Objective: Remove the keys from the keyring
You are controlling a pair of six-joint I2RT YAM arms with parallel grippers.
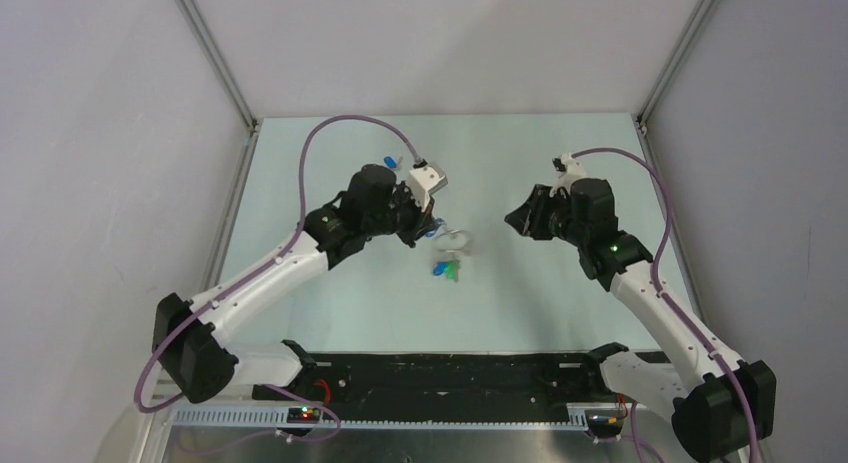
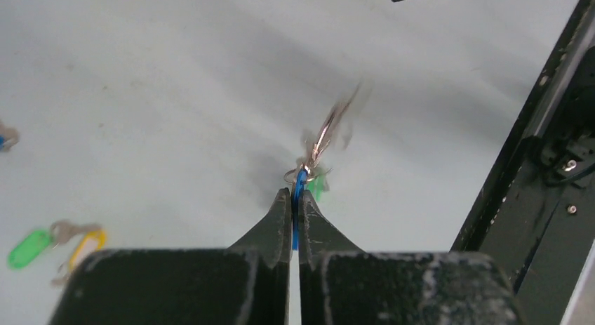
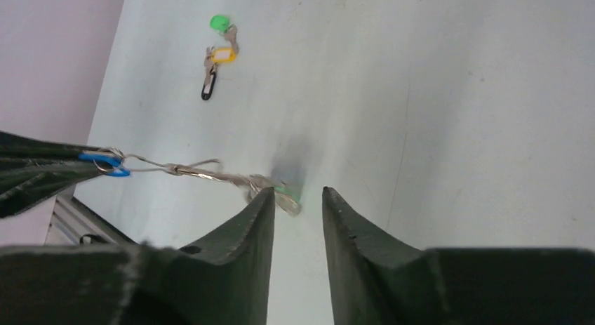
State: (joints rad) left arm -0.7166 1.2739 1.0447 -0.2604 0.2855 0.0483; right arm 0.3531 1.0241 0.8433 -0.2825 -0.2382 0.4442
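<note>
From above, the left gripper is near the middle of the table. The keyring hangs at its tip. The keys sit just under the ring, at 6 o'clock. The right gripper is at 3 o'clock from the ring and is not touching it.

In the left wrist view, the left gripper has its jaws squeezed tight on a blue key. A blurry silver loop, probably the keyring, sticks out at 1 o'clock. Another bunch with colored tags lies at 8 o'clock.

In the right wrist view, the right gripper has its jaws apart, with nothing between them. A green key hangs just by its left finger. The keyring stretches to 9 o'clock, where the blue key is pinched.
</note>
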